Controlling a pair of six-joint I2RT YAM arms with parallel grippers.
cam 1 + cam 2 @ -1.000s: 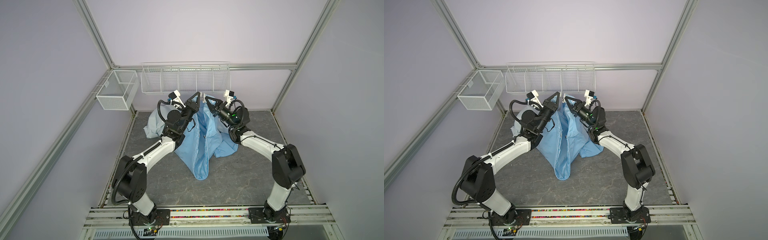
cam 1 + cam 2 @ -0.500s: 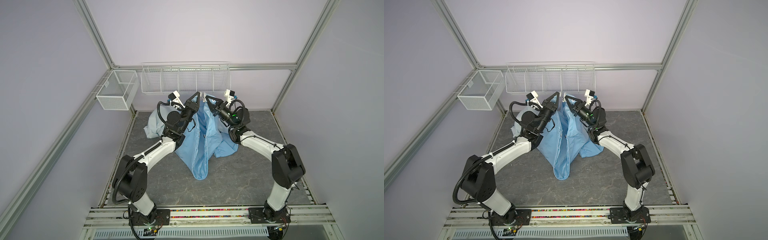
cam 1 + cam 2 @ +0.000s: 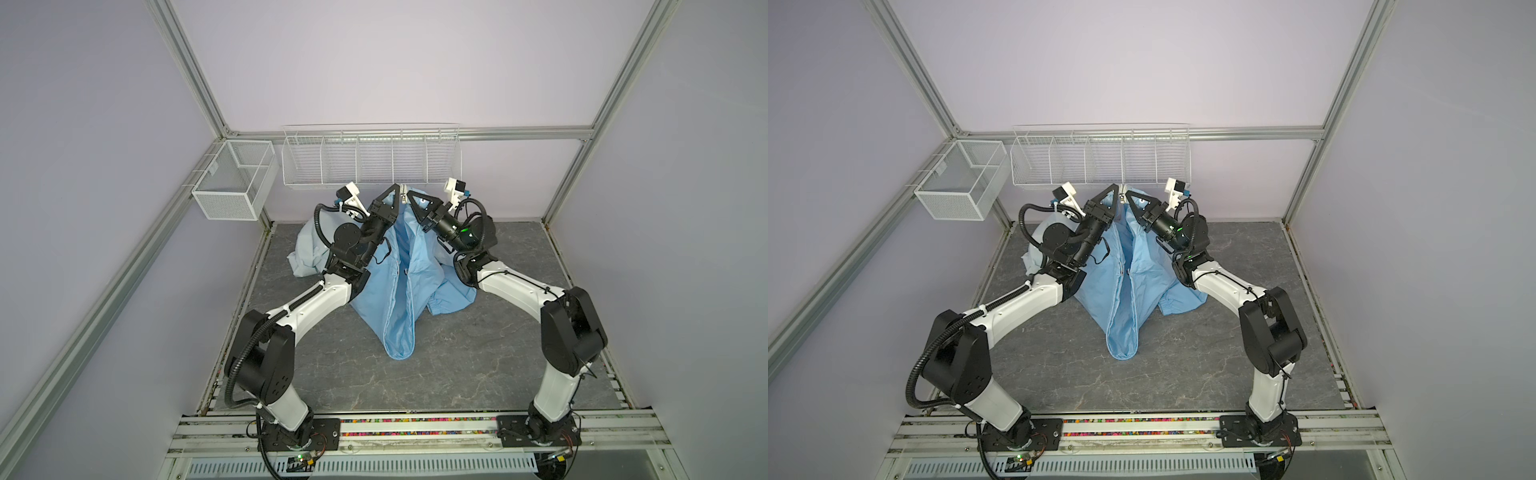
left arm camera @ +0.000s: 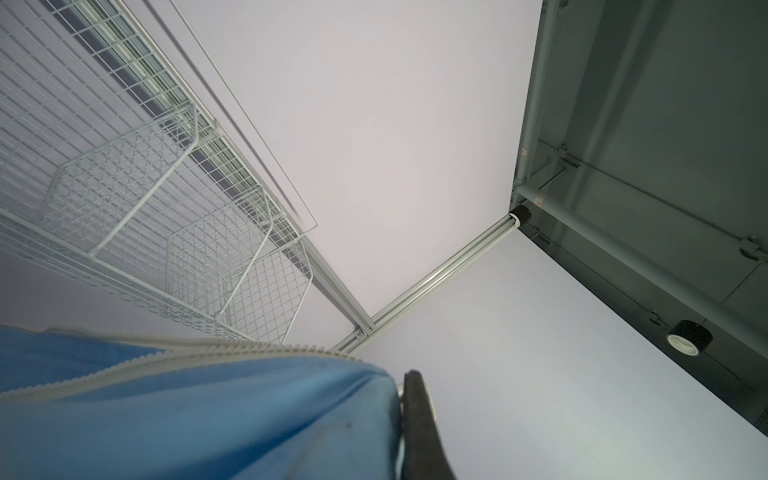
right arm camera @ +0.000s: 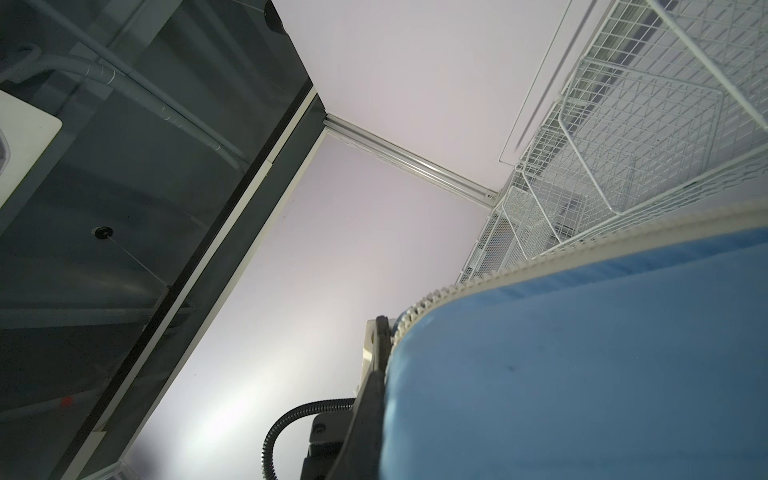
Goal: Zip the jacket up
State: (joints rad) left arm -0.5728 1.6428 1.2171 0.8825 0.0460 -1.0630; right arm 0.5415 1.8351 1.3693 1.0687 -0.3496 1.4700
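Left claw point(image 3: 395, 189) and right claw point(image 3: 410, 195) each clenched on the jacket's point(image 3: 399, 299) raised zipper edge, just below the long wire rack point(image 3: 370, 166); hem touches the surface point(image 3: 457, 374).

Both top views: bright, even, diffuse light; only faint soft shadows on the grey tabletop point(image 3: 457, 374); sharp throughout. Wrist views: jacket point(image 4: 199, 424) near lens, blurred; wire basket point(image 4: 124, 187) crisp, throwing a thin shadow on the wall point(image 4: 395, 145); dim ceiling point(image 4: 665, 124) beyond.

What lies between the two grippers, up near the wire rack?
Only the top of the white zipper of the jacket, held by the left gripper and the right gripper; both top views show it.
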